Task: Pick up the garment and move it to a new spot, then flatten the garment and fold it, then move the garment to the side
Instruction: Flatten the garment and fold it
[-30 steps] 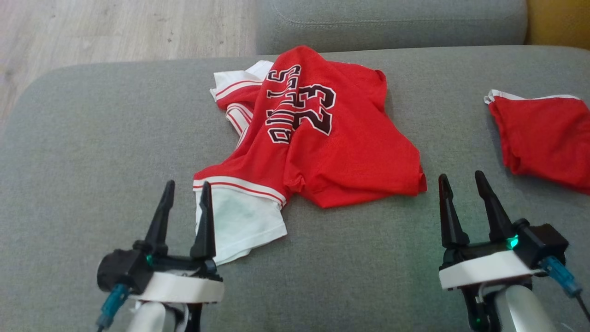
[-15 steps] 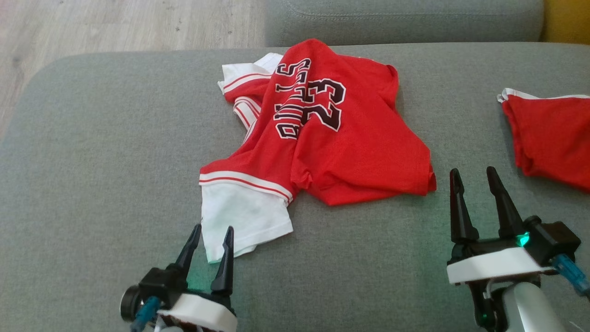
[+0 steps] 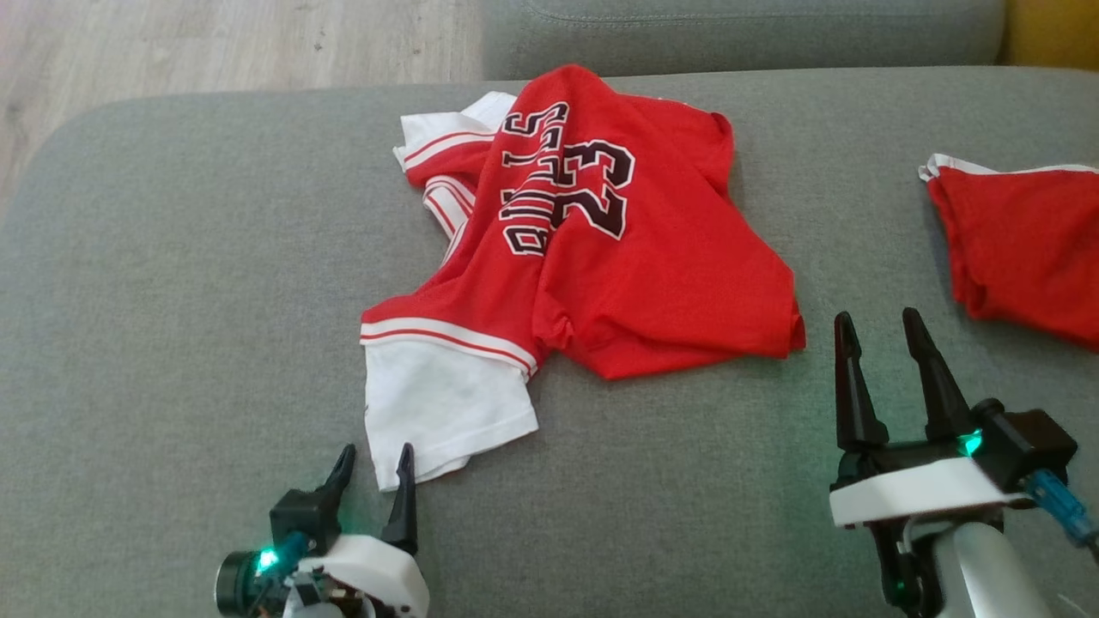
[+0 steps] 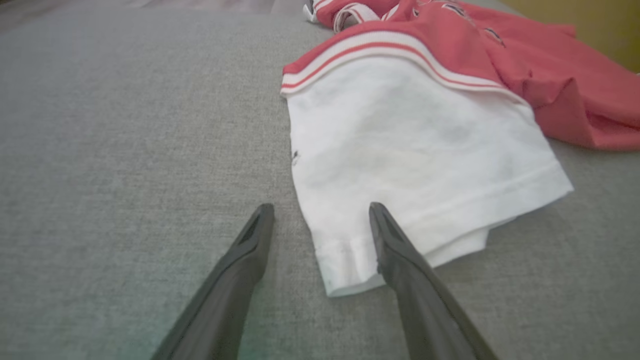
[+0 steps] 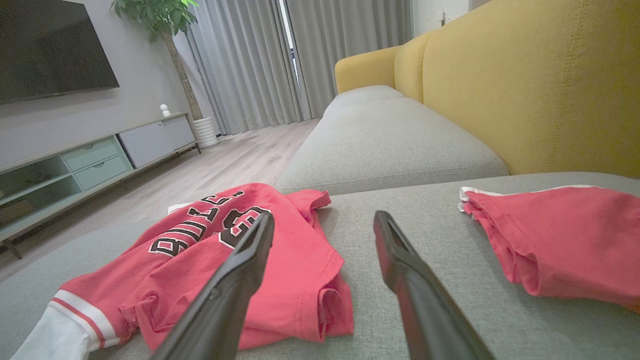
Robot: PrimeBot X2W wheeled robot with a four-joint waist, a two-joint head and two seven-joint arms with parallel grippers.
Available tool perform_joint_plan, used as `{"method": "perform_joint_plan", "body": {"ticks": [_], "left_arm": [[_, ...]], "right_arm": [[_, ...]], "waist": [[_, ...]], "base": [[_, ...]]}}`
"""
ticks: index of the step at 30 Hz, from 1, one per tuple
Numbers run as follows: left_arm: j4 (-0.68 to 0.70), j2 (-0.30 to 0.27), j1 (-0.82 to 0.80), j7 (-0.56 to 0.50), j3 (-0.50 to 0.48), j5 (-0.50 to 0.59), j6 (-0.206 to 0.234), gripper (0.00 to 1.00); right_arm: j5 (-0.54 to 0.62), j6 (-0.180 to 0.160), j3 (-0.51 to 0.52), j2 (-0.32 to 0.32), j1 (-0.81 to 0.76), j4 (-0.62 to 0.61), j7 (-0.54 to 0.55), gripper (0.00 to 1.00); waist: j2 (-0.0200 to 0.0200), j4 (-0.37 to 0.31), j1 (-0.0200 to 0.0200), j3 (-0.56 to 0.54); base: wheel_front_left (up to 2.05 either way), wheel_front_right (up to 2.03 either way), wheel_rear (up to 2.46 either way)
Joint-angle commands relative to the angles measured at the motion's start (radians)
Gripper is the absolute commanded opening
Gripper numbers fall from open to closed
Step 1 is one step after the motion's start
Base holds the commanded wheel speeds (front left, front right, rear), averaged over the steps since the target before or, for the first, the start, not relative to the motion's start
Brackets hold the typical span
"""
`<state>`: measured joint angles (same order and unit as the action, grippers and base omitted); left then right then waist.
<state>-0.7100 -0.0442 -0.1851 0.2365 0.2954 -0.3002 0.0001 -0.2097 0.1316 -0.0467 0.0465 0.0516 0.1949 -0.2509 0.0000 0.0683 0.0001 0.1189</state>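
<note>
Down and back with the left claw [image 3: 375, 450] over the last second: from high over the white sleeve [image 3: 438, 403] to low by its near corner, fingers spread wide and gripping nothing. In the left wrist view, straddling that corner, one finger over the hem and the other over bare sofa [image 3: 172, 300]; touching the cloth or just above it, cannot tell. No such shift for the right claw [image 3: 877, 316]: likewise spread and empty, poised just beside the near right corner of the red jersey [image 3: 618, 257], not touching. Slightly different framing in the head view as well, so a nudge of the camera rather than any move of the cloth. Red jersey lying crumpled in the middle of the grey sofa seat, number and lettering up, white sleeve sticking out toward the robot, not yet lifted. Well apart on the right, a second red garment [image 3: 1022, 249], untouched. Reads as lining up for the first pick: probably a pinch on the sleeve corner next, then a matching grip from the right. Worth minding: with one sleeve alone gripped, likely to drag in a bunch rather than carry cleanly.
</note>
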Motion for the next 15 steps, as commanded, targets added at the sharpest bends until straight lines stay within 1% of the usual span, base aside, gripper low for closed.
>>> {"method": "perform_joint_plan", "body": {"ticks": [1, 3, 7, 8, 9, 10, 15], "left_arm": [[0.016, -0.006, -0.039, 0.000, -0.021, -0.007, 0.004, 1.00], [-0.007, -0.006, -0.048, -0.016, -0.010, -0.019, 0.002, 1.00], [-0.033, -0.006, -0.062, -0.042, 0.030, -0.039, -0.027, 1.00], [-0.036, -0.006, -0.066, -0.046, 0.039, -0.043, -0.033, 0.59], [-0.037, -0.006, -0.069, -0.044, 0.045, -0.045, -0.037, 0.27], [-0.036, -0.006, -0.072, -0.038, 0.050, -0.048, -0.039, 0.00], [0.000, -0.006, -0.088, 0.006, 0.040, -0.063, -0.032, 0.00]], "right_arm": [[0.006, -0.001, -0.024, 0.004, 0.040, -0.027, -0.011, 1.00], [0.007, -0.001, -0.022, 0.004, 0.042, -0.027, -0.011, 1.00], [0.010, -0.001, -0.015, 0.004, 0.044, -0.023, -0.011, 1.00], [0.012, -0.001, -0.014, 0.004, 0.044, -0.019, -0.011, 1.00], [0.014, -0.001, -0.013, 0.004, 0.044, -0.014, -0.011, 1.00], [0.016, -0.001, -0.012, 0.004, 0.044, -0.006, -0.011, 1.00], [0.032, -0.001, -0.018, 0.004, 0.051, 0.065, -0.011, 1.00]], "waist": [[0.0000, -0.003, -0.0001, 0.002], [0.0000, -0.007, -0.0001, 0.006], [0.0000, -0.012, -0.0001, 0.013], [0.0000, -0.011, -0.0001, 0.014], [0.0000, -0.010, -0.0001, 0.015], [0.0000, -0.009, -0.0001, 0.014], [0.0000, 0.006, -0.0001, 0.009]], "base": [[0.00, 0.00, 0.00], [0.00, 0.00, 0.00], [0.00, 0.00, 0.00], [0.00, 0.00, 0.00], [0.00, 0.00, 0.00], [0.00, 0.00, 0.00], [0.00, 0.00, 0.00]]}}
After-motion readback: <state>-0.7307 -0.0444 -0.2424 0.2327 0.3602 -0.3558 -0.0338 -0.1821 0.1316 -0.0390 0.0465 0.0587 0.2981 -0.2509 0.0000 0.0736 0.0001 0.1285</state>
